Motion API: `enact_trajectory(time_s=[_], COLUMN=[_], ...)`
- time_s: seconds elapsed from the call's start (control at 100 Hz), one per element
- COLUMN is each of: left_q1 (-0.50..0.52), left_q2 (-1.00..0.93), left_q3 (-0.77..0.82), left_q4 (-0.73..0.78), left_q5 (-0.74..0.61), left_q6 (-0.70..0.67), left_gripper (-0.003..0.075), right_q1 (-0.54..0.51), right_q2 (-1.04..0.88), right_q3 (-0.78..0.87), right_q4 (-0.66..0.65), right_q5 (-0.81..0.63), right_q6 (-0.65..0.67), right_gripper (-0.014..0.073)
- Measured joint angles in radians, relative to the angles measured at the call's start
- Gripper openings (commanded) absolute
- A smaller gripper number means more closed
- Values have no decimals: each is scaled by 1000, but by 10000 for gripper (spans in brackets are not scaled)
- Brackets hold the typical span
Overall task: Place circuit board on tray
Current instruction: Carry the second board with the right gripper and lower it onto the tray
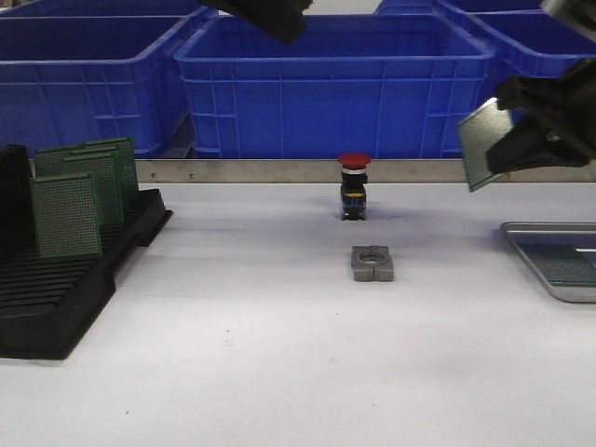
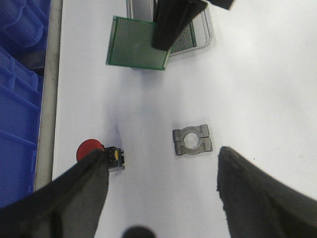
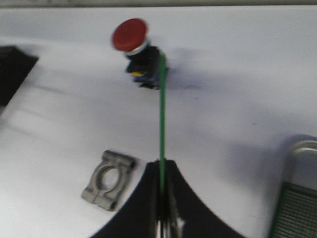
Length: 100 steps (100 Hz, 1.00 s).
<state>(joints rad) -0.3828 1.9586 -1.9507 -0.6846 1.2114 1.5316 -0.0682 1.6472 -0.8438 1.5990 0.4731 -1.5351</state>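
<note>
My right gripper (image 1: 507, 151) is shut on a green circuit board (image 1: 486, 144) and holds it tilted in the air, up and to the left of the silver-grey tray (image 1: 523, 244) at the table's right edge. In the right wrist view the board (image 3: 161, 109) is edge-on between the shut fingers (image 3: 148, 198), with the tray's rim (image 3: 303, 147) to one side. The left wrist view shows the held board (image 2: 136, 43) in front of the tray (image 2: 207, 30). My left gripper (image 2: 162, 153) is open and empty, high above the table's middle; only part of it (image 1: 270, 17) shows in the front view.
A black slotted rack (image 1: 56, 298) with several upright green boards (image 1: 67, 216) stands at the left. A red-capped push button (image 1: 355, 186) and a grey metal clamp (image 1: 372, 264) sit mid-table. Big blue crates (image 1: 335, 88) line the back.
</note>
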Motion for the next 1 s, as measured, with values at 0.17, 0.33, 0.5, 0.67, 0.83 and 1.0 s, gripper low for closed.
enact_trajectory(time_s=[0.17, 0.33, 0.5, 0.67, 0.83, 1.0], left_q1=[0, 0, 0, 0, 0, 0], left_q2=[0, 0, 0, 0, 0, 0], left_q3=[0, 0, 0, 0, 0, 0], left_q4=[0, -2, -10, -16, -16, -18], left_q5=[0, 0, 0, 0, 0, 0], left_q6=[0, 0, 0, 0, 0, 0], left_gripper=[439, 439, 439, 439, 439, 439], right_q1=[-131, -230, -267, -268, -268, -268], right_q2=[0, 9, 40, 53, 53, 53], right_q3=[21, 71, 109, 110, 110, 110], right_q4=[-25, -37, -43, -43, -43, -54], right_q5=[-2, -2, 1, 13, 2, -25], right_q6=[55, 61, 66, 66, 66, 66], right_gripper=[-116, -116, -96, 229, 526, 531])
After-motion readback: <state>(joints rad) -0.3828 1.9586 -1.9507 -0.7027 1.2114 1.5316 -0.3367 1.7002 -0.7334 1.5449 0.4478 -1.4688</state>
